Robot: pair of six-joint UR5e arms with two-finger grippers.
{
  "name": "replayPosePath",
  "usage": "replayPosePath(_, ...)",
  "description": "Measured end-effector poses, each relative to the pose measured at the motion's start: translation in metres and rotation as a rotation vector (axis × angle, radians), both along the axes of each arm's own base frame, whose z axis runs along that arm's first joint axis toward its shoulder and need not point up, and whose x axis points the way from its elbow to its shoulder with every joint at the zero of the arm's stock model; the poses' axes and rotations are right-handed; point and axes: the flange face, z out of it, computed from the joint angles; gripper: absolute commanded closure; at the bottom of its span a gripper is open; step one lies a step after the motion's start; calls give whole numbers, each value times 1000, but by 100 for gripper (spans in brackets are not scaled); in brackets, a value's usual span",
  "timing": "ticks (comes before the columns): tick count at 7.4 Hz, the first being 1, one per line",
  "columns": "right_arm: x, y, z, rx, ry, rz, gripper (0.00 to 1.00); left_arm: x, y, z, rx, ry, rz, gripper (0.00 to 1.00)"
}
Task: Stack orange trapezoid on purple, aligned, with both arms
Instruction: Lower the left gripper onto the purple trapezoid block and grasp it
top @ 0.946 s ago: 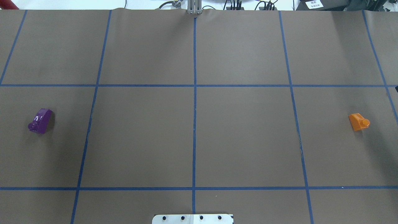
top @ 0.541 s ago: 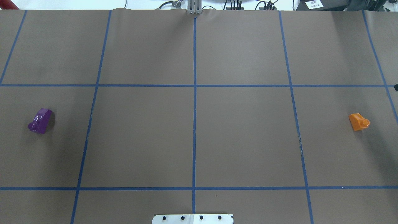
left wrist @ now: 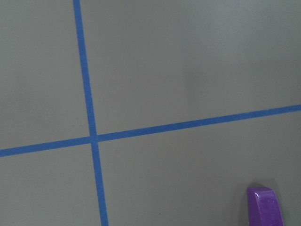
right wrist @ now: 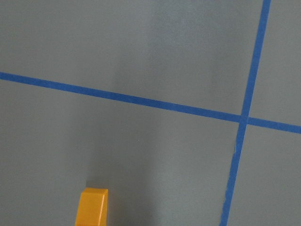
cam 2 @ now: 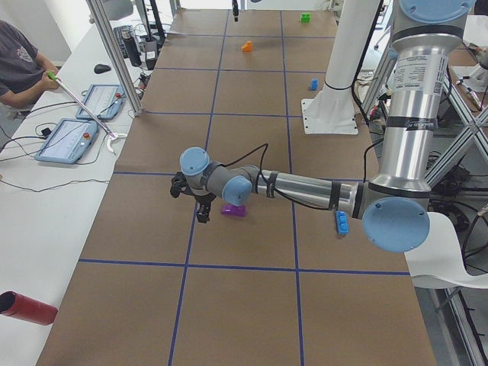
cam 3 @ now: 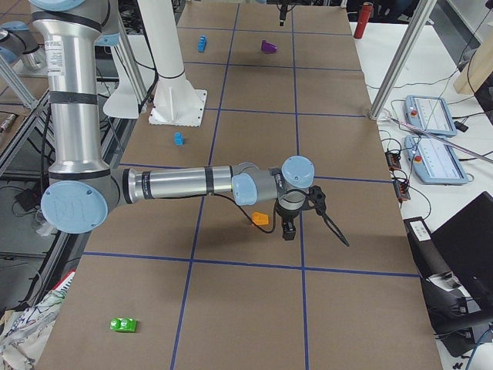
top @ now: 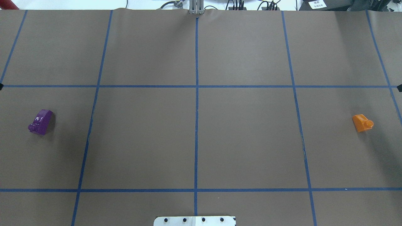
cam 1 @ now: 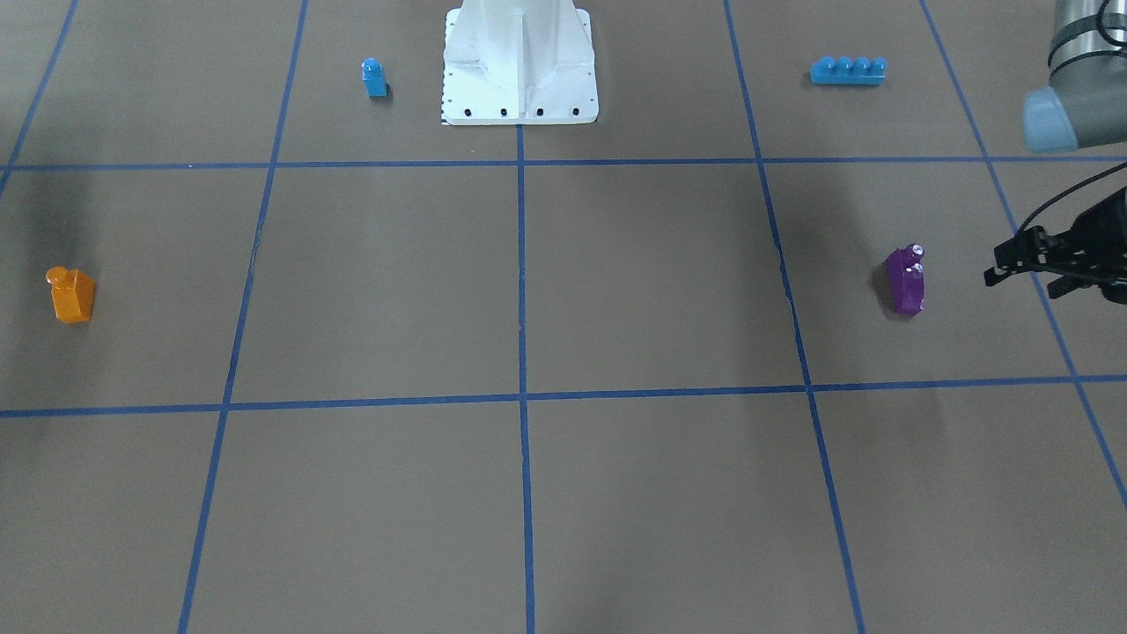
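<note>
Orange plastic trapezoid block point(top: 362, 122) and glossy purple sloped block point(top: 40, 121) sat well apart on the brown table point(top: 245, 141). The left gripper point(cam 1: 1021, 275) hovered near the purple one with its jaws spread; the right gripper point(cam 3: 303, 214) hovered near the orange one, though whether it was open could not be judged.

Silver-grey, black-banded tubular arms point(cam 2: 410, 99), pale blue joint caps point(cam 2: 395, 226), trailing black cables point(cam 3: 331, 228), white bolted pedestal point(cam 1: 519, 62).
</note>
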Motion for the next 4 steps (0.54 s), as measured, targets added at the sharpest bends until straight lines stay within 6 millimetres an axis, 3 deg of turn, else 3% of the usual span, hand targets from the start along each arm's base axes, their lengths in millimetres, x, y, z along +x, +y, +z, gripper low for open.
replayPosePath(2,-3,0,1,-5,-5,-5,0,68,22,-16,-24,-34,-46,0)
replayPosePath(4,-6,1,2,-6,-4,-12,0,102,43,1,-50,-70,-21,1)
